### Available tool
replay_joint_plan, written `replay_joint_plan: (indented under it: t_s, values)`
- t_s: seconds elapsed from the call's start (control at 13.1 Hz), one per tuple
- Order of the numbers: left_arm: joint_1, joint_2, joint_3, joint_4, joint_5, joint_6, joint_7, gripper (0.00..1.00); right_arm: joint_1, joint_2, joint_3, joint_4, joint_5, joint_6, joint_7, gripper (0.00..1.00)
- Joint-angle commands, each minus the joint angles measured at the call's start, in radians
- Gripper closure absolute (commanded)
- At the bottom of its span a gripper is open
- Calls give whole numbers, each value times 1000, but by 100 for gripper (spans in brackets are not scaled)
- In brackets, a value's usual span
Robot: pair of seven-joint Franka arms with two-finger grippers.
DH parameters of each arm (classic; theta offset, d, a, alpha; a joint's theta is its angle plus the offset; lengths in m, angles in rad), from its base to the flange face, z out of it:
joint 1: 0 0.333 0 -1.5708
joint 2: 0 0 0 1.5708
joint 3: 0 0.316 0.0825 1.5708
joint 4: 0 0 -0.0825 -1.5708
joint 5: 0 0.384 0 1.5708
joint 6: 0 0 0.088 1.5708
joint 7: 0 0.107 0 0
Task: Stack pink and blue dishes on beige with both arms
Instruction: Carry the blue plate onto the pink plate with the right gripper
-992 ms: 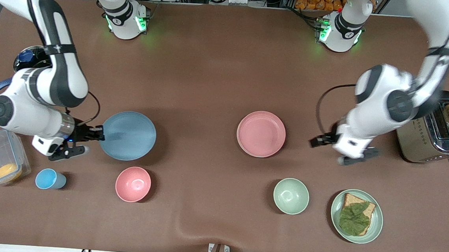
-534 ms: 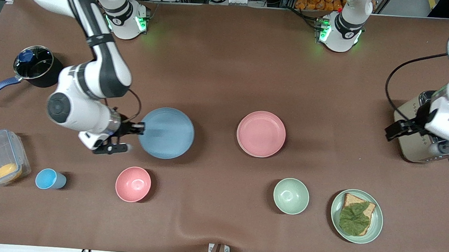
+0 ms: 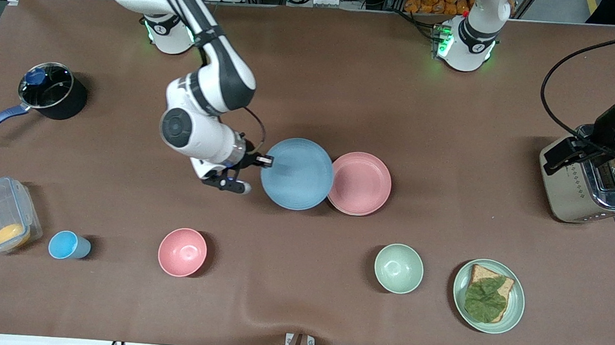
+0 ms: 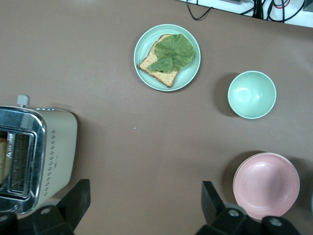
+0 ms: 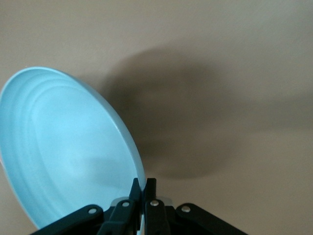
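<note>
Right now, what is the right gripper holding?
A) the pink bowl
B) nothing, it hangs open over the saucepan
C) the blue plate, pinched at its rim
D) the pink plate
C: the right gripper is shut on the rim of the blue plate, which is carried in the air and overlaps the edge of the pink plate in the front view.

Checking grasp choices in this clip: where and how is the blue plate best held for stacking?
By its thin rim, from the edge toward the right arm's end of the table, away from the pink plate. The blue plate is flat and shallow, so only the rim fits between fingers. The right gripper pinches it there; the left gripper waits above the toaster.
</note>
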Motion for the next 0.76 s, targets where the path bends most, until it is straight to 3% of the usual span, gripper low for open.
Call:
replay_joint_plan:
  t_s: [0.0, 0.15, 0.46, 0.53, 0.61, 0.69]
  values:
    - [-128, -24, 166, 2, -32, -72, 112, 0, 87, 84, -14, 108, 31, 49, 168, 100]
    - [-139, -47, 180, 2, -35, -74, 120, 0, 144, 162, -14, 185, 29, 104, 252, 100]
    - [-127, -69, 171, -4, -36, -75, 127, 0, 189, 202, -14, 195, 29, 184, 314, 100]
    - [-131, -70, 166, -4, -36, -75, 124, 0, 189, 207, -14, 199, 29, 183, 313, 95]
    - [-135, -70, 157, -2, -36, -75, 115, 0, 189, 209, -14, 202, 29, 183, 316, 33]
    - [-132, -72, 147, -2, -38, -77, 115, 0, 195, 207, -14, 202, 25, 184, 314, 0]
